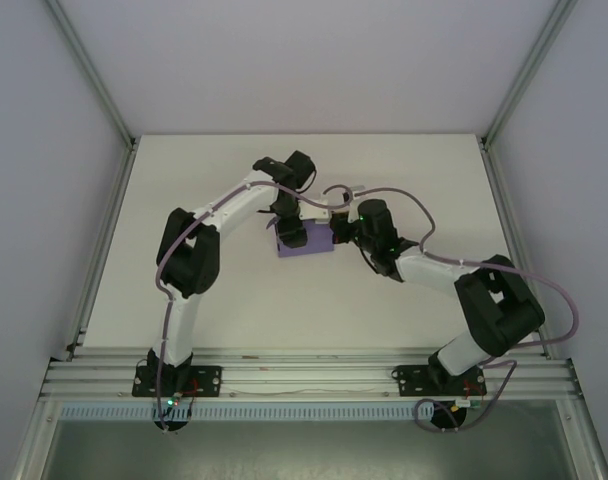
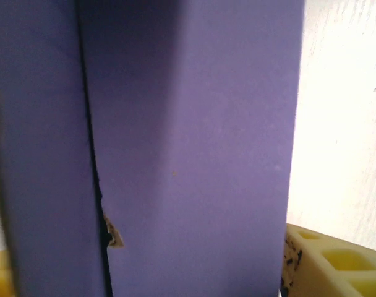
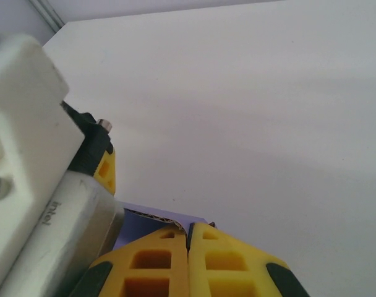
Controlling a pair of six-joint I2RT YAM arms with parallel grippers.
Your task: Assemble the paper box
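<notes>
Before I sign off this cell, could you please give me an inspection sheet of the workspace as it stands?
Surface: white table, no marks seen.
Job's things: purple paper box, folded, mid-table between the two grippers; the left wrist view shows a small nick on a seam.
Clutter: nothing seen.
Grippers: left gripper straddles the box, its fingers wide apart, contact unclear; right gripper shut, at the box's edge.
Cables: purple cables run along both arms in loose loops.
Surroundings: white walls, aluminium frame, rail at the near edge.
</notes>
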